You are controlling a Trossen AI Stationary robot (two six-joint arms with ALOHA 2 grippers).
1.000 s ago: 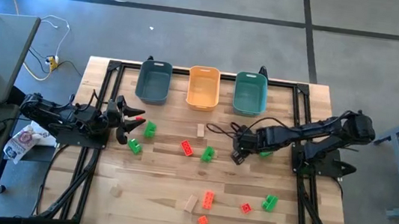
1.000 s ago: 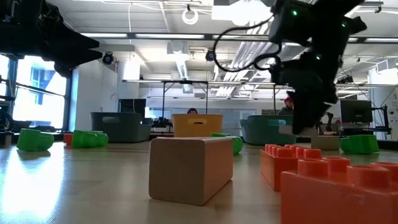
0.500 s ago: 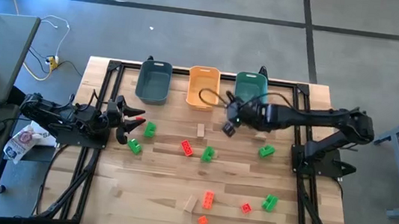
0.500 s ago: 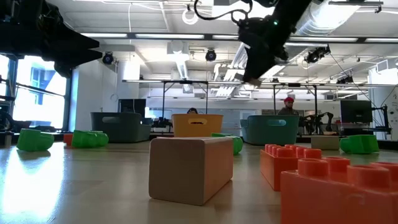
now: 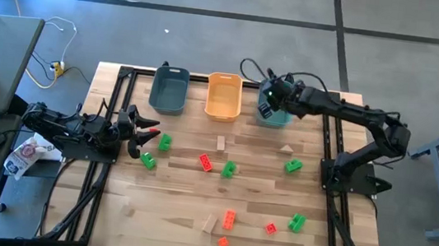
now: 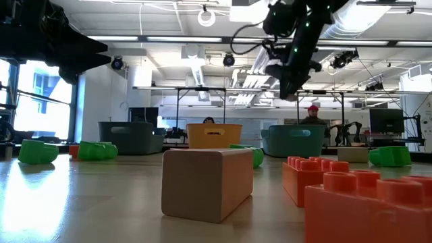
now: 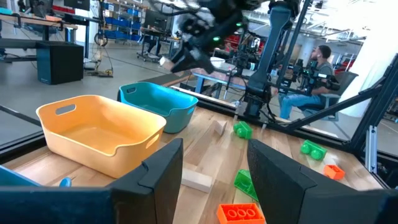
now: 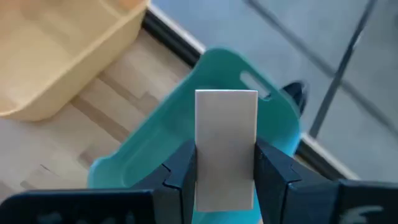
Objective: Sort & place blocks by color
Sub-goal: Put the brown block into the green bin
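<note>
My right gripper is shut on a pale tan wooden block and hangs high over the right teal bin, at the table's far edge. In the low view the gripper is well above that bin. My left gripper waits open, raised at the table's left side, near two green blocks. Green, red-orange and tan blocks lie flat, scattered over the table. My right gripper pinches the tan block between its two fingers, which lie on the block's two long sides. The block's far end sticks out past the fingertips. It is lifted clear, above the right teal bin's opening.
Three bins stand in a row along the far edge: a dark teal one, an orange one and the right teal one. More blocks lie near the near edge. People sit beyond the table.
My right gripper has risen from low over the table's middle right, beside a green block, and swung toward the far edge; it now hangs over the right teal bin.
</note>
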